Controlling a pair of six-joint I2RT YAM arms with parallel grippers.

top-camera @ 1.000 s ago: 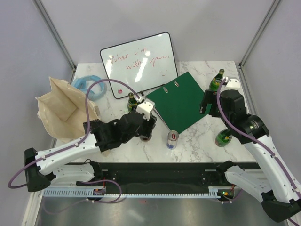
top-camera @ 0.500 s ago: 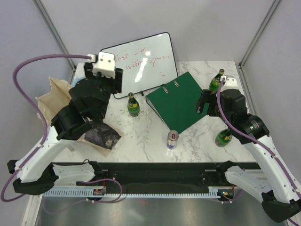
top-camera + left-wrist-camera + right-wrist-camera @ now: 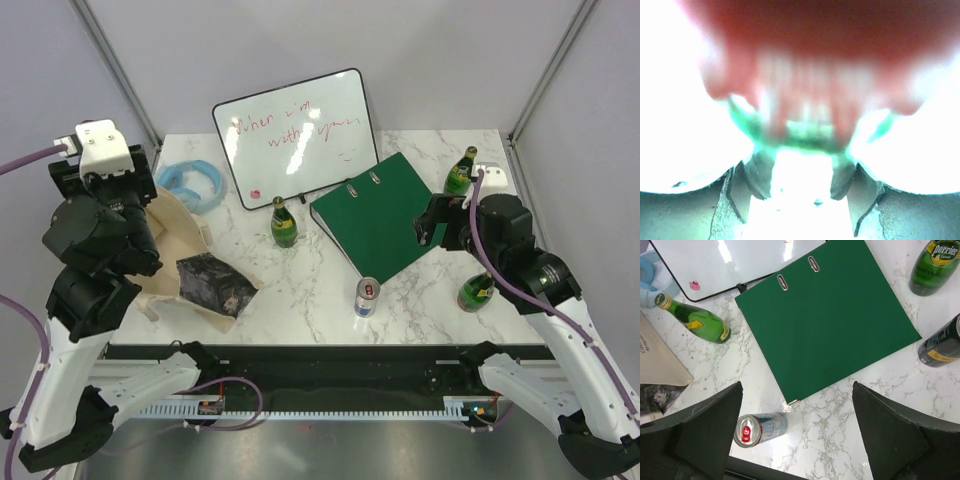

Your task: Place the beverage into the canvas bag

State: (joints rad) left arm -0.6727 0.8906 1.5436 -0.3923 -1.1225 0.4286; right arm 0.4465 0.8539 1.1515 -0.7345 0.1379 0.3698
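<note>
The beige canvas bag (image 3: 176, 232) lies slumped at the table's left, its dark print (image 3: 208, 284) facing up. My left arm (image 3: 98, 215) is raised high over it and hides its own gripper from above. The left wrist view is washed out by glare. In it my left gripper (image 3: 800, 172) stands half closed, with a blurred red and green beverage (image 3: 800, 75) at the fingertips. My right gripper (image 3: 795, 390) hangs open and empty over the marble. Beneath it are the green binder's (image 3: 827, 315) corner and a standing can (image 3: 757, 429).
A green bottle (image 3: 284, 222) stands mid-table. A second bottle (image 3: 461, 171) stands at the back right and a third (image 3: 476, 292) by the right arm. The green binder (image 3: 385, 215), a whiteboard (image 3: 295, 130), a blue ring (image 3: 190, 182) and the can (image 3: 367, 296) are also there.
My left arm swung from the table's middle to the left over the bag, then rose high. The bag stayed as it was, with its print now showing. The right arm barely shifted.
</note>
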